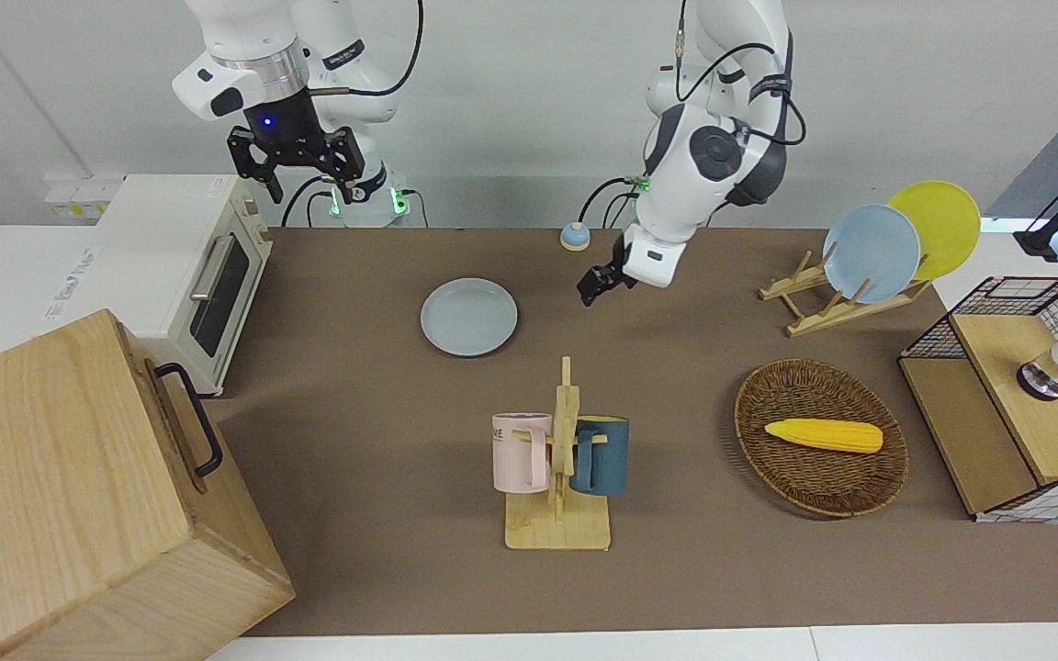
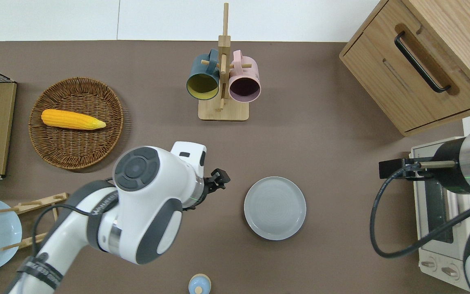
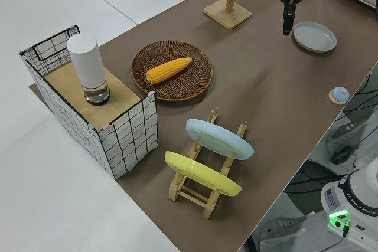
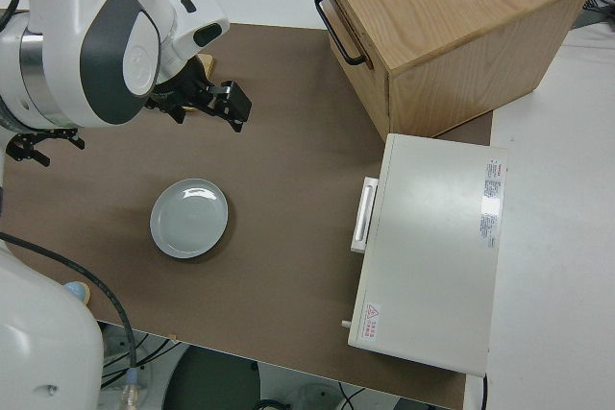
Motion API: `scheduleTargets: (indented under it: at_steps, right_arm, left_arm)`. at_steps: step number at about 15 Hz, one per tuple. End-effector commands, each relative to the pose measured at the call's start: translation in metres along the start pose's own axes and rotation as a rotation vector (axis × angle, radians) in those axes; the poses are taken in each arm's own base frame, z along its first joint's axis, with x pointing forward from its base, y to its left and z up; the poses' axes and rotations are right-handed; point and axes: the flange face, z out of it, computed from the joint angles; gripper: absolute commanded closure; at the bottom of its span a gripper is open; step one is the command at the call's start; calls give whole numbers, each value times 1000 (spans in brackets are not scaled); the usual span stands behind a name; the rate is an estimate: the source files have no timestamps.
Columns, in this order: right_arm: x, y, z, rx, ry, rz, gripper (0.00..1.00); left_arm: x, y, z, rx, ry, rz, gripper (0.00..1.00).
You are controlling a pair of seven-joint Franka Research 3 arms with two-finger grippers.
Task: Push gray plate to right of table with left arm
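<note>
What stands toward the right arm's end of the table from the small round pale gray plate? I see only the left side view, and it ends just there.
Observer: A white box-shaped toaster oven stands at that end, its glass door facing the gray plate.
Operator: Does anything lie between the plate and that oven?
Observer: No, only a bare strip of the matte brown table lies between them.
</note>
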Motion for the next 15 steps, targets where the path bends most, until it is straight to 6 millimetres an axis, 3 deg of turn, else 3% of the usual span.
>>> scheduleTargets:
  at_steps: [1, 4, 8, 12, 15]
  right_arm:
    - [-8, 1, 0, 9, -4, 21, 5]
    - [-8, 1, 0, 9, -4, 22, 5]
    - [-8, 1, 0, 9, -4, 21, 5]
    - [-8, 1, 0, 9, -4, 21, 5]
    - [-8, 1, 0, 9, -4, 21, 5]
  left_arm:
    - [39, -50, -30, 14, -23, 108, 13]
    - [63, -77, -54, 96, 51, 200, 13]
    - [70, -102, -100, 153, 121, 236, 13]
    - [64, -100, -170, 164, 188, 334, 13]
    - [67, -113, -193, 162, 198, 374, 11]
